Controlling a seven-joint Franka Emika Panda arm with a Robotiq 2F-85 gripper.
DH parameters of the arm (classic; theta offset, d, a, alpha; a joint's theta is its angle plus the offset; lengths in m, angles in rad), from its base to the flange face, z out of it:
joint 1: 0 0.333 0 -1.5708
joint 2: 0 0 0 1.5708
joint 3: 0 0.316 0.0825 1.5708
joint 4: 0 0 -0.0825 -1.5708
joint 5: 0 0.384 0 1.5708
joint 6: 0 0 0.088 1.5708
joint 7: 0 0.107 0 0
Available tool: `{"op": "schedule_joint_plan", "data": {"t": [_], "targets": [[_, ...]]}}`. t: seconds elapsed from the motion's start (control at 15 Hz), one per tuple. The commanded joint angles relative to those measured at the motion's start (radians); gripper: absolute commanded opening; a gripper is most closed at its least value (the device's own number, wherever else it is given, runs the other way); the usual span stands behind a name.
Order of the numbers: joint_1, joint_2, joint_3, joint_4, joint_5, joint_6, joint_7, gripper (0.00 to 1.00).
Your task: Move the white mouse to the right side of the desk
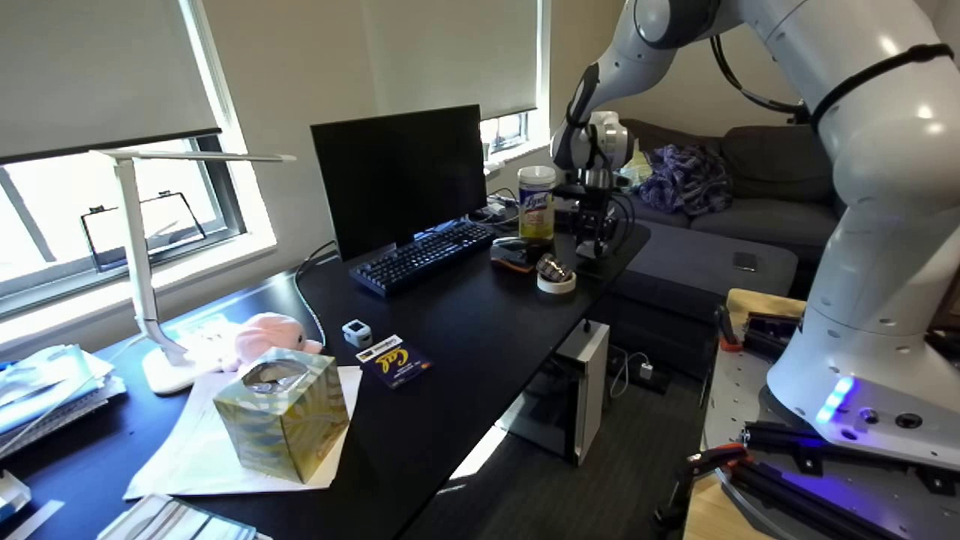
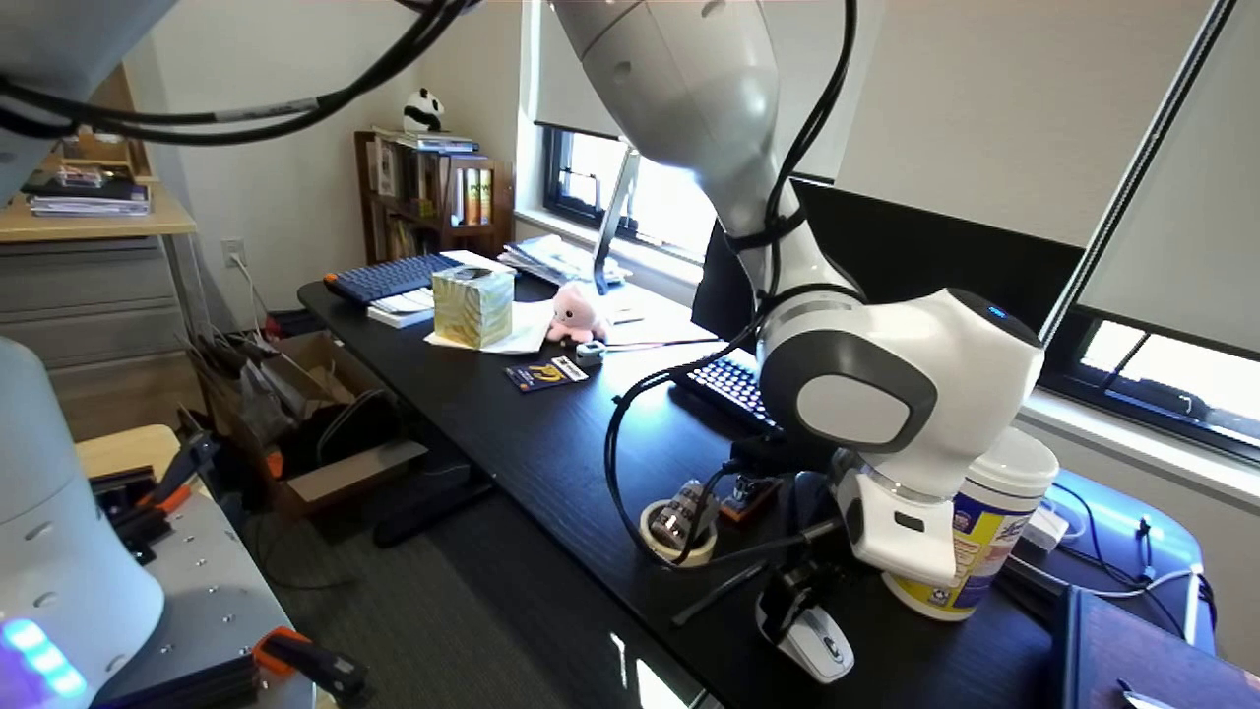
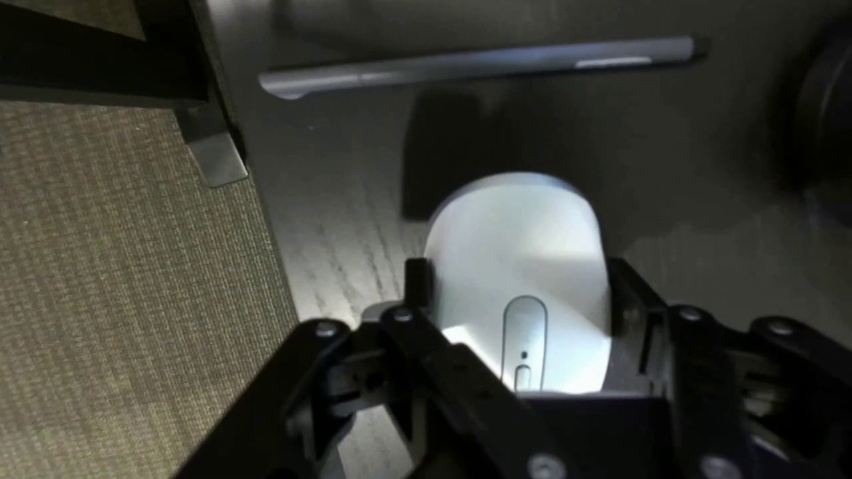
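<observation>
While dark fingers (image 3: pixel 418 286) press both its sides, the white mouse (image 3: pixel 519 276) is clamped in the pincer (image 3: pixel 520 283).
Wrist view: the mouse is near the edge of the surface (image 3: pixel 346 233), a slim grey pen (image 3: pixel 479 64) lying apart from it. In an exterior view, a yellow canister (image 2: pixel 984 527) stands near the mouse. In an exterior view, the pincer is at the surface's far end, past a white ring (image 1: pixel 556 286); the mouse is hard to make out.
</observation>
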Motion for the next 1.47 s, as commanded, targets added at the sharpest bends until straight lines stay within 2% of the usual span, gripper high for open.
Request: {"op": "schedule_joint_plan", "data": {"t": [0.0, 0.47, 1.0, 1.4], "targets": [[0.006, 0.014, 0.007, 0.012, 0.013, 0.074, 0.097, 0.39], [-0.012, 0.022, 0.042, 0.024, -0.036, 0.069, 0.018, 0.39], [0.006, 0.035, 0.024, 0.030, -0.148, 0.078, -0.063, 0.39], [0.003, 0.061, 0.032, 0.052, -0.146, 0.083, -0.091, 0.39]]}}
